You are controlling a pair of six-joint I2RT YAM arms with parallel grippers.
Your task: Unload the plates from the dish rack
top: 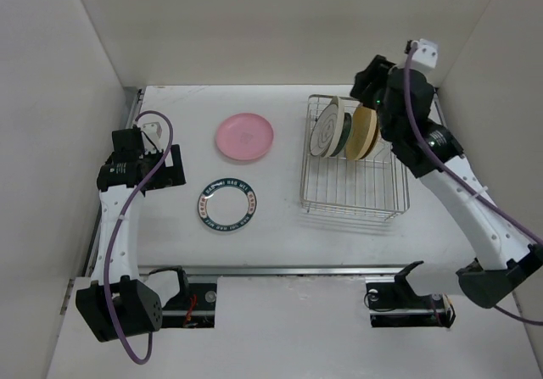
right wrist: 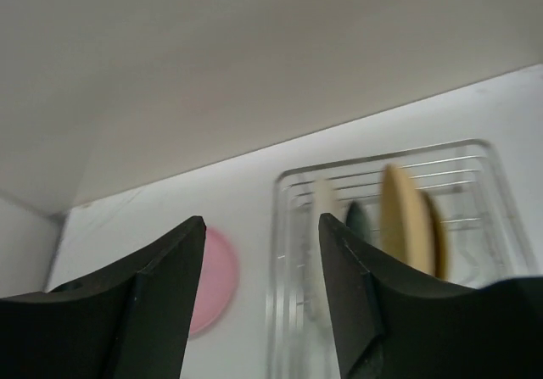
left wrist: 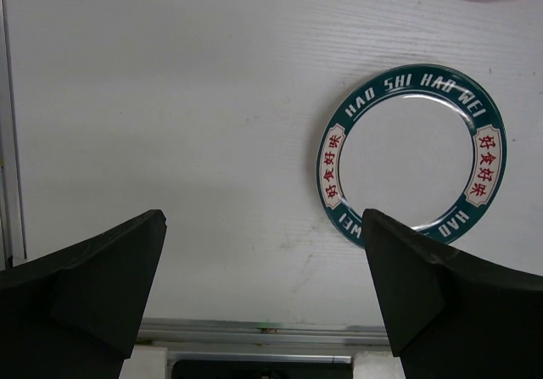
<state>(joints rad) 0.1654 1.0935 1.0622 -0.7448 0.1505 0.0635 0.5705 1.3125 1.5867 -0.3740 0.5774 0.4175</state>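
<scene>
The silver wire dish rack (top: 355, 191) stands right of centre, with several plates upright at its far end: a white line-patterned plate (top: 324, 130), a dark green one (top: 341, 125), a yellow-tan one (top: 362, 133). A pink plate (top: 244, 136) and a white plate with dark lettered rim (top: 227, 204) lie flat on the table. My right gripper (top: 373, 86) hovers open above the rack's far end; its view shows the rack (right wrist: 288, 252), blurred plates (right wrist: 405, 218) and the pink plate (right wrist: 212, 281). My left gripper (top: 151, 133) is open and empty at far left; the lettered plate (left wrist: 413, 154) lies beside it.
White walls close in the table on the left, back and right. A metal rail (top: 280, 270) runs along the table's near edge, also seen in the left wrist view (left wrist: 254, 328). The near half of the rack holds no plates.
</scene>
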